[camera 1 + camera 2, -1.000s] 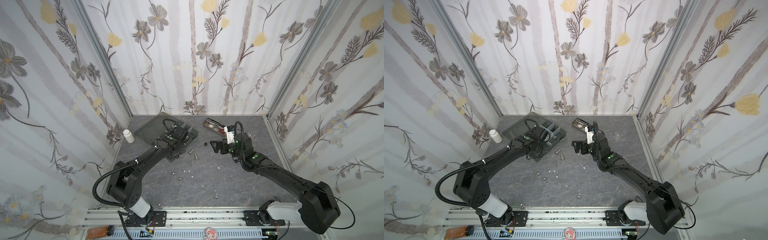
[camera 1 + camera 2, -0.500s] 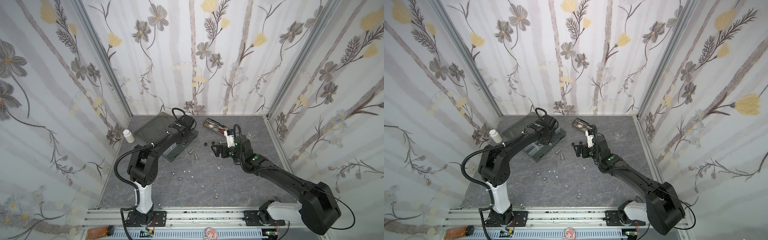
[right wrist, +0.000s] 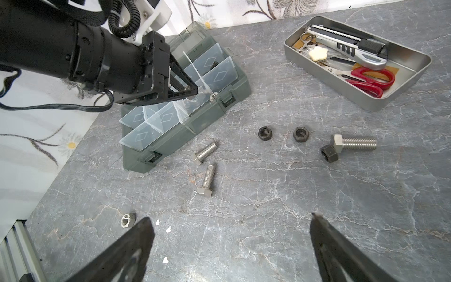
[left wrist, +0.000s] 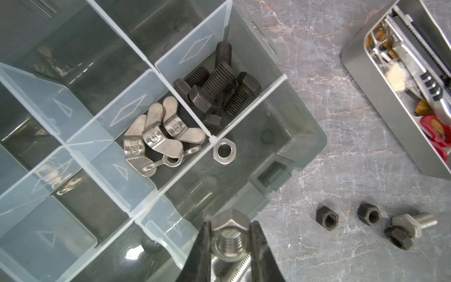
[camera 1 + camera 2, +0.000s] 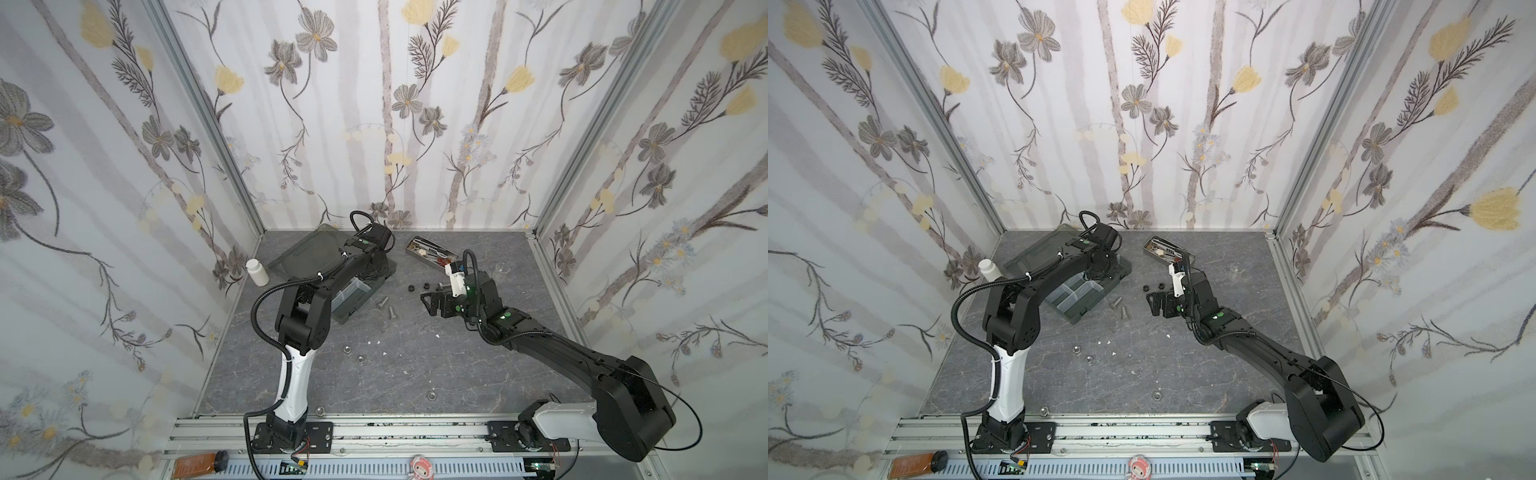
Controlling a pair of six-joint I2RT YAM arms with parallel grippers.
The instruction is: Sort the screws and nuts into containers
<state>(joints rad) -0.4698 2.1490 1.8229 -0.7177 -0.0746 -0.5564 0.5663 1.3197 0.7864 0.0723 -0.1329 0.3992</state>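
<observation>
My left gripper (image 4: pixel 230 222) is shut on a silver nut (image 4: pixel 230 240), held just over the near wall of the dark grey organizer box (image 4: pixel 306 136). One of the containers holds black screws (image 4: pixel 219 90), its neighbour wing nuts (image 4: pixel 158 136), and the corner one a single silver nut (image 4: pixel 224 151). My right gripper (image 3: pixel 231 217) hangs open over bare table. Ahead of it lie two silver screws (image 3: pixel 204 153), three black nuts (image 3: pixel 264 133) and a larger silver screw (image 3: pixel 353 144). Another silver nut (image 3: pixel 126 219) lies by its finger.
A metal tin (image 5: pixel 432 251) of tools stands at the back, right of the box (image 5: pixel 353 303). A white bottle (image 5: pixel 257 272) is by the left wall, a small glass beaker (image 5: pixel 503 270) at the right. Loose silver nuts (image 5: pixel 345 348) and white crumbs dot the front.
The left arm's elbow has risen and its gripper has moved to the far end of the box with the nut. The right gripper has drawn back a little towards the front.
</observation>
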